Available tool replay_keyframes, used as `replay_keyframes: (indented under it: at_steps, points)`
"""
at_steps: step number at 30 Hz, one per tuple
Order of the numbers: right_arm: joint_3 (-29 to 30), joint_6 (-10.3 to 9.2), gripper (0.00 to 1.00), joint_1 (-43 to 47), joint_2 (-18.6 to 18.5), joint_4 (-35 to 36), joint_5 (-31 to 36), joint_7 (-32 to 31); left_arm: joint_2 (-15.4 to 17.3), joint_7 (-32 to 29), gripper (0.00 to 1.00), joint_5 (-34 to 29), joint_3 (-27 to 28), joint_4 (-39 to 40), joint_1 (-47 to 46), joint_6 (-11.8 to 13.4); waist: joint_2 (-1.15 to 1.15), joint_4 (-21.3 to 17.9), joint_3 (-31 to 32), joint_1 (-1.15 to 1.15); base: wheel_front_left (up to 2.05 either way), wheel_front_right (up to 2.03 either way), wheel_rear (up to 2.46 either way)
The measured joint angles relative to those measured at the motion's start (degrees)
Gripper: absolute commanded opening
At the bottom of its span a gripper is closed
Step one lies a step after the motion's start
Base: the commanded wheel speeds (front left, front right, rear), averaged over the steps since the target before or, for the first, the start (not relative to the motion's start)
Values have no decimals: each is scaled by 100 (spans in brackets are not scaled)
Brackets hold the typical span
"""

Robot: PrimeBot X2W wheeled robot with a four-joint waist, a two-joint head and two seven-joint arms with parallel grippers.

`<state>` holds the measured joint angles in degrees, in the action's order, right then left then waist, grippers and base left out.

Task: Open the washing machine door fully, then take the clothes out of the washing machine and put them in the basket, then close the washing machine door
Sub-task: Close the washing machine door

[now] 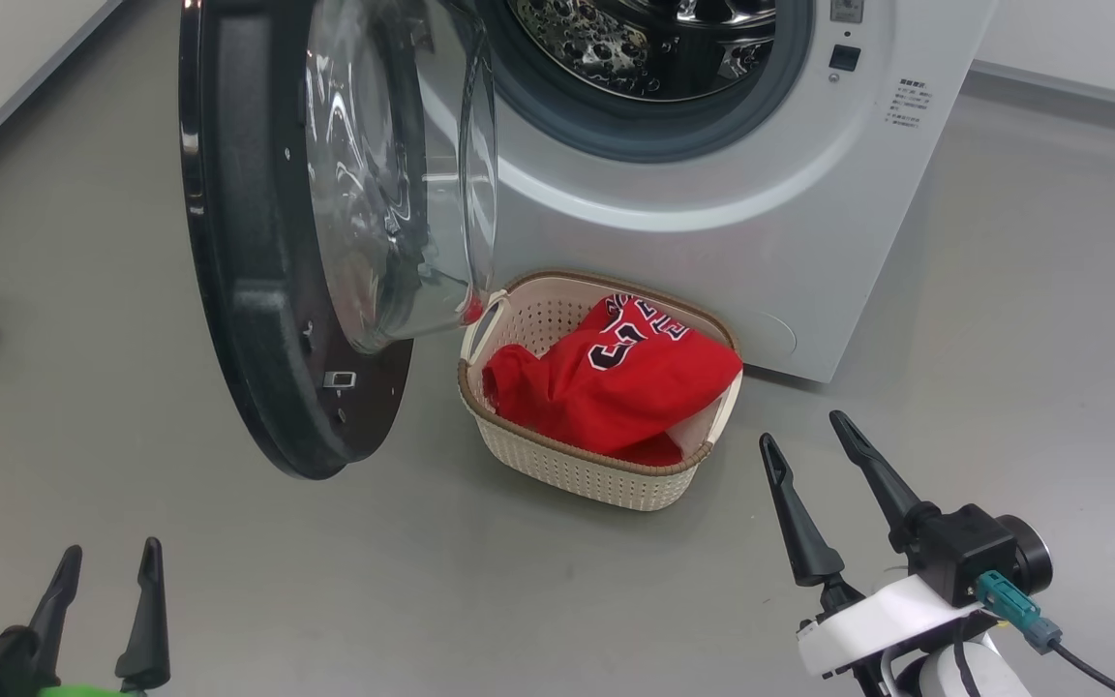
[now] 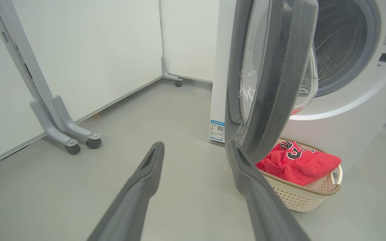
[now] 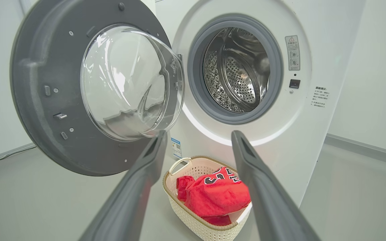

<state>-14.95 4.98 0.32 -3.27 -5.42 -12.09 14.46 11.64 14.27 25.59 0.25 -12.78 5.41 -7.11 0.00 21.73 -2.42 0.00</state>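
- Grey floor (image 1: 538, 590), with white walls (image 2: 95, 50) behind.
- The left hand (image 1: 112, 547) hangs low at the near left, its fingers spread wide and holding nothing.
- The washing machine door (image 1: 248, 290) stands swung out ahead of it, its glass bowl bulging rightward.
- The basket (image 1: 567, 460) sits on the floor just before the washing machine (image 1: 712, 223), its long axis along the machine's front.
- The clothes (image 1: 616, 392) lie heaped inside, numbers towards the machine.
- The right hand (image 1: 802, 429) is spread wide and empty; the basket is apart, ahead and left.
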Motion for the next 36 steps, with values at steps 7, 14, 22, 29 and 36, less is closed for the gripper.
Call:
replay_keyframes:
  at_steps: [7,14,22,29,36]
  points:
    - [2,0,100,2,2,11,0,0,5,1,49,-20,-24,33,-68,0,0,-2,-15,0,0,0,0]
    - [1,0,100,5,4,12,0,0,9,1,0,-47,-60,110,-77,0,0,4,-53,0,0,0,0]
    - [-1,1,100,5,4,12,2,0,60,1,0,-48,-49,310,-172,0,0,7,-93,0,0,0,0]
    - [-4,24,100,5,5,11,9,0,207,16,0,-31,-65,439,-319,0,0,3,-125,0,0,0,0]
    - [-79,47,100,1,8,1,19,0,-48,-70,0,1350,175,456,-552,0,0,-20,-186,0,0,0,0]
